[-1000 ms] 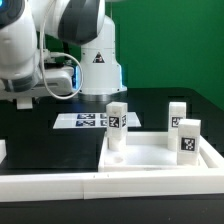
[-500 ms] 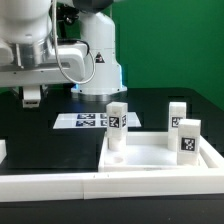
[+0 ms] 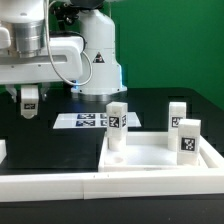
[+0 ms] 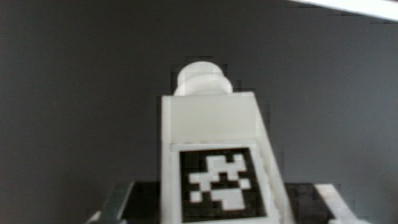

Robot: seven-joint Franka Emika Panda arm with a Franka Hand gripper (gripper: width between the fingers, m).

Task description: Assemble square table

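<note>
Nearest, the square table [image 3: 160, 160] lies at the desk's front edge with three leg posts [image 3: 117, 122] standing on its corners. Farther back, over the marker board [image 3: 85, 120] side, the gripper [image 3: 29, 104] pinches a fourth leg post [image 4: 214, 140]; that one appears left to fit.

Three leg posts [image 3: 117, 124] upright on one square table [image 3: 150, 160]; one marker board [image 3: 85, 120].

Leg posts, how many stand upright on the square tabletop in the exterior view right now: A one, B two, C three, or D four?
C: three leg posts stand on the tabletop: one toward the exterior view's left, two toward its right.
</note>
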